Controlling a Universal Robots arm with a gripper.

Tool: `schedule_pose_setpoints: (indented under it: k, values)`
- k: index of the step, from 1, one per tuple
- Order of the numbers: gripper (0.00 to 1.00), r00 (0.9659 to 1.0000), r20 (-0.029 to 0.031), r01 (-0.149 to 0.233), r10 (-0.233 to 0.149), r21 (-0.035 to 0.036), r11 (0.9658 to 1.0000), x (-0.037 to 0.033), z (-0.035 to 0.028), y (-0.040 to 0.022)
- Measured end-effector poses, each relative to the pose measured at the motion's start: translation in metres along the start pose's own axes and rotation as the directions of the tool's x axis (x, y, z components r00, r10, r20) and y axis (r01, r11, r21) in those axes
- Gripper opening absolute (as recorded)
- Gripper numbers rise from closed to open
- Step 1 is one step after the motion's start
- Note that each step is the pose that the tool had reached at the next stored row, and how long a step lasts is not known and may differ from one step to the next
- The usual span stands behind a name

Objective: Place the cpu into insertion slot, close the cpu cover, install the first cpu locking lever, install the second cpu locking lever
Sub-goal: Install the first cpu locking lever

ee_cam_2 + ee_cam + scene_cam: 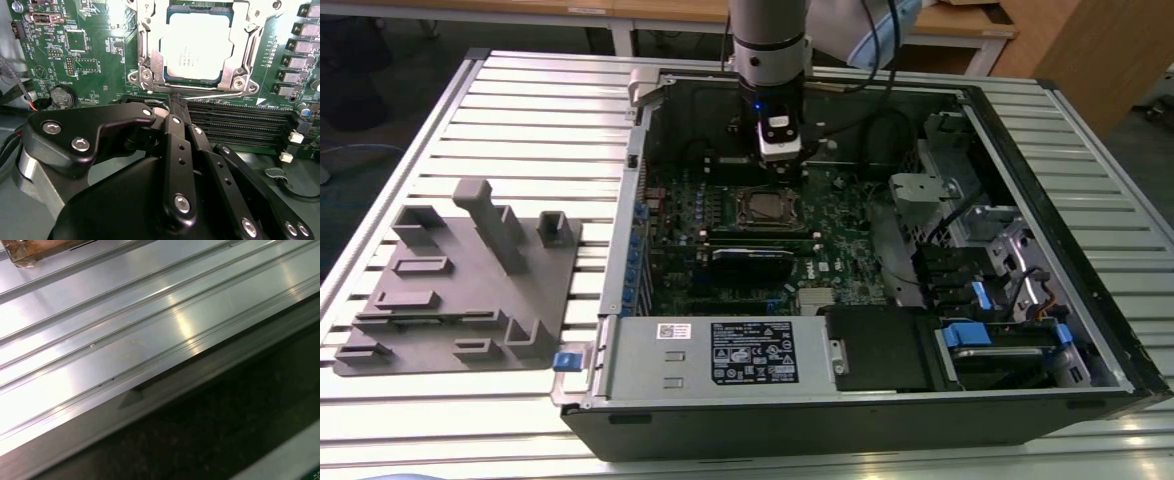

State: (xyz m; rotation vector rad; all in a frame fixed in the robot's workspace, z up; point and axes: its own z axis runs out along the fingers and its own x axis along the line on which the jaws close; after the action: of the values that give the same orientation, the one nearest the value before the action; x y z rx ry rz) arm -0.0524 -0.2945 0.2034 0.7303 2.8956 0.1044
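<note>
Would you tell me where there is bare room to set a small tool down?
Bare slatted table lies beyond the grey fixture block, bordered by the computer case on the exterior view's right. A narrow strip runs between block and case. Inside the case it is crowded, with the end effector over the board.

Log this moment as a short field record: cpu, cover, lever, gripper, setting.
cpu: face up, framed by the cover
cpu cover: down flat around the cpu
lever wire: lying along the cover's edge nearest the gripper
gripper: fingers together, tips right at the lever wire; contact cannot be told
setting: open computer case on a slatted metal table
</note>
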Motion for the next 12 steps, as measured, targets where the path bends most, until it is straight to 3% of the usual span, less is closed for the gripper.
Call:
schedule_pose_setpoints:
  k: [9,12]
  values:
    - [0.11,1.0,0.0013,-0.002,0.002,-0.007,1.0,0.0015,0.0002,-0.0007]
    - [0.11,1.0,0.0091,-0.002,0.002,-0.0124,0.9999,0.0017,0.0008,-0.0009]
